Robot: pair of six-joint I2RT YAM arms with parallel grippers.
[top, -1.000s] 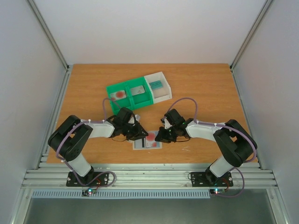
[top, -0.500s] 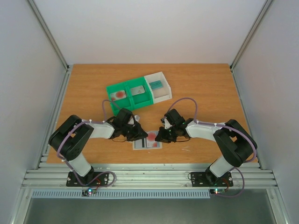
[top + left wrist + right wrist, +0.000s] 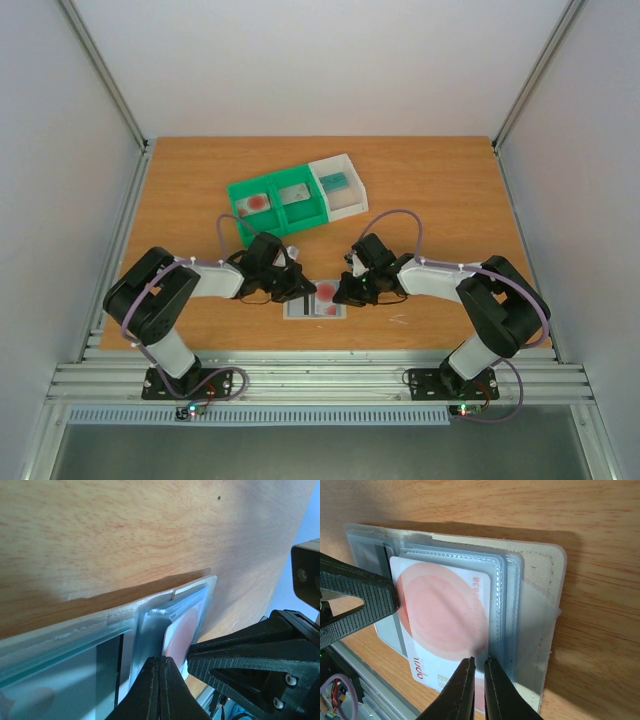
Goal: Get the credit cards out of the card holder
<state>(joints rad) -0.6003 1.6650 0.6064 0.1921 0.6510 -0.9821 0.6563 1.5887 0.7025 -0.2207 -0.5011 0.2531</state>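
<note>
Pulling now could drag the whole card holder (image 3: 540,565), lying flat near-centre on the desk (image 3: 430,200), along with the white red-circle card (image 3: 440,610), because your left jaws are merely pressed together atop it while your right jaws sit nearly closed at that card's edge.

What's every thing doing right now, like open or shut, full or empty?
card holder: lying open and flat, clear pockets facing up.
white card with the red circle: partly out of its pocket.
left claw: shut, at that card's edge.
right claw: shut, tips at the pockets' edge.
green tray: a card in each compartment.
white tray: teal cards inside.
</note>
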